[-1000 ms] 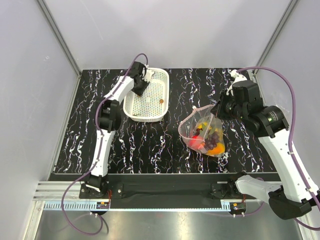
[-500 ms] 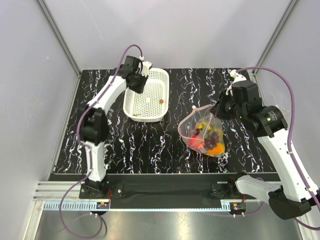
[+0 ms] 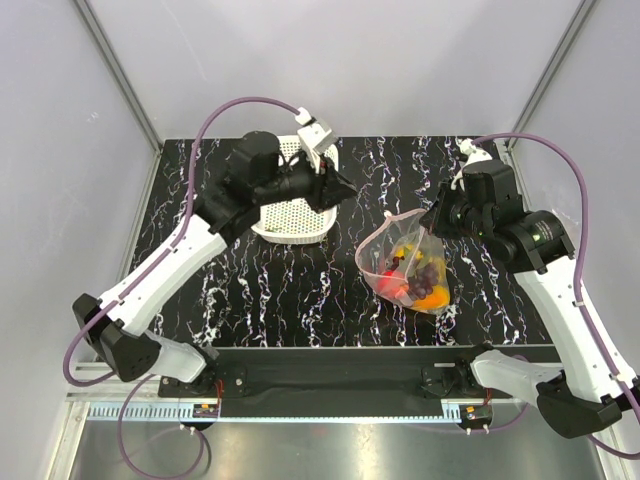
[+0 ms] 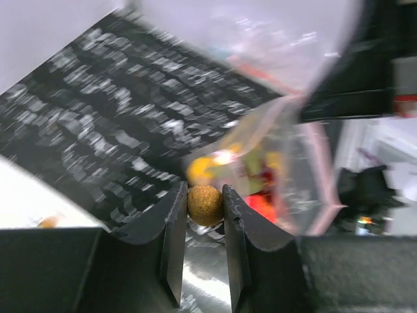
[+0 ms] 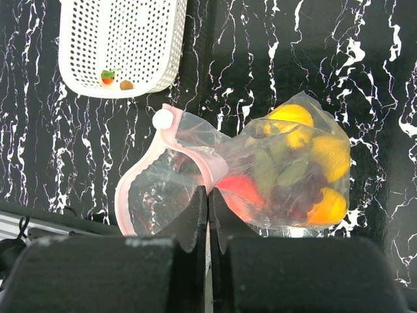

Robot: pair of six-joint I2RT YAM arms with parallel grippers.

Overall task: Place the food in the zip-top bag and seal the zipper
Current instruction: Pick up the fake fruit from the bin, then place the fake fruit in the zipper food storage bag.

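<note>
The left pincer [image 3: 343, 190] is shut narrowly on a small brown ball [image 4: 205, 204], which is held above the table [image 3: 300, 290] between the white basket [image 3: 290, 218] and the zip-top bag [image 3: 405, 262].

The bag is found to the pincer's right and somewhat nearer the arm bases, straight ahead in the left wrist view. Its mouth is turned toward the basket, and its long axis is run from there to the heaped food [image 5: 293, 176] at the closed end. The rim, beside the pink zipper [image 5: 195, 156], is pinched by the tightly closed right pincer [image 5: 208, 199], so the mouth is propped open. The ball is judged ready to be dropped in from the left arm's side. Two small pieces [image 5: 116, 80] are seen in the basket.
</note>
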